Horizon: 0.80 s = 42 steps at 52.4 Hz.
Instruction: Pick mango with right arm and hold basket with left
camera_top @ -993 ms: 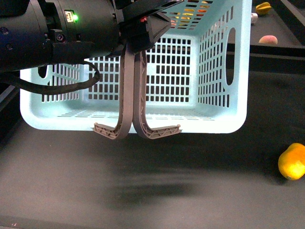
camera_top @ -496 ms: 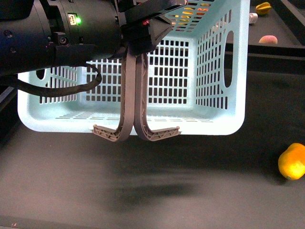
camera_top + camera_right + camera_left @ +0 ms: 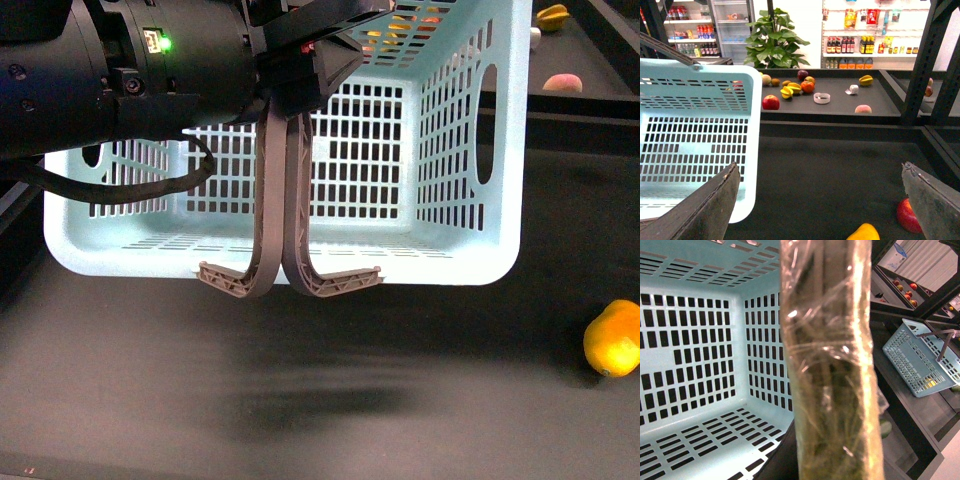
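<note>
The pale turquoise basket (image 3: 470,150) hangs above the dark table, tilted, its inside facing the front camera. My left gripper (image 3: 287,100), on the black arm with the green light, is shut on the basket's handle (image 3: 285,210). In the left wrist view the handle fills the middle, with the basket's inside (image 3: 700,355) behind it. The yellow-orange mango (image 3: 613,338) lies on the table at the far right. My right gripper (image 3: 818,169) is open and empty, above and short of the mango (image 3: 865,233), with the basket (image 3: 695,130) beside it.
A red fruit (image 3: 908,215) lies next to the mango. The far shelf holds several fruits, among them a red apple (image 3: 771,102), a star fruit (image 3: 552,15) and a peach (image 3: 562,82). Black frame posts (image 3: 922,60) stand on one side. A second basket (image 3: 920,362) stands further off.
The basket has swayed slightly lower and to the right in the front view, still held by the left gripper. The mango has not moved.
</note>
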{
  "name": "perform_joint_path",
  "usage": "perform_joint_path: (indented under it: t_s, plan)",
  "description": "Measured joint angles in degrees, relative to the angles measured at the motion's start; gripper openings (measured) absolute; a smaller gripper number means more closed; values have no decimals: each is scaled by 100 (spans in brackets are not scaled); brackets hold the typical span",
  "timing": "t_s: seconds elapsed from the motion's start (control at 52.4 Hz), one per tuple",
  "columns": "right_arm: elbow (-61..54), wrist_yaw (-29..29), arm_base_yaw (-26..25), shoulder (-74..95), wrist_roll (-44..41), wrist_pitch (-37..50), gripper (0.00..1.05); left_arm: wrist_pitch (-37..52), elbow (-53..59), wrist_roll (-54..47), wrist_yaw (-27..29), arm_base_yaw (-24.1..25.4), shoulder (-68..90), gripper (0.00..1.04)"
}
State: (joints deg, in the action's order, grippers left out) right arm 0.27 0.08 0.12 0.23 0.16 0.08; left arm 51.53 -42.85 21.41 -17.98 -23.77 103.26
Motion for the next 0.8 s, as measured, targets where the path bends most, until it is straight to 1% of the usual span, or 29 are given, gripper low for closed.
perform_joint_path:
  t_s: [0.019,0.057,0.095,0.172,0.191,0.286,0.458,0.515,0.611,0.802]
  plan:
    - [2,17,2,4,7,-7,97,0,0,0,2,0,2,8]
    - [79,341,44,136,107,-219,97,0,0,0,2,0,0,8]
    - [160,505,-39,623,232,-129,97,-2,2,0,4,0,0,8]
    - [269,295,-426,1853,337,682,97,-2,4,-7,17,0,0,8]
    - [339,216,-553,2337,356,1019,97,-2,7,-15,20,0,0,8]
    - [575,2,-813,3624,356,1847,97,-2,7,-13,17,0,0,8]
    - [992,-20,-1167,6131,210,3386,97,-2,7,-17,11,0,0,8]
    - [1250,-20,-1292,7296,173,3915,97,-4,9,-15,11,0,0,8]
    - [1652,50,-1392,8760,225,4485,97,-4,9,-22,15,0,0,8]
    - [2221,352,-1390,10710,501,5372,97,-4,9,-20,13,0,0,8]
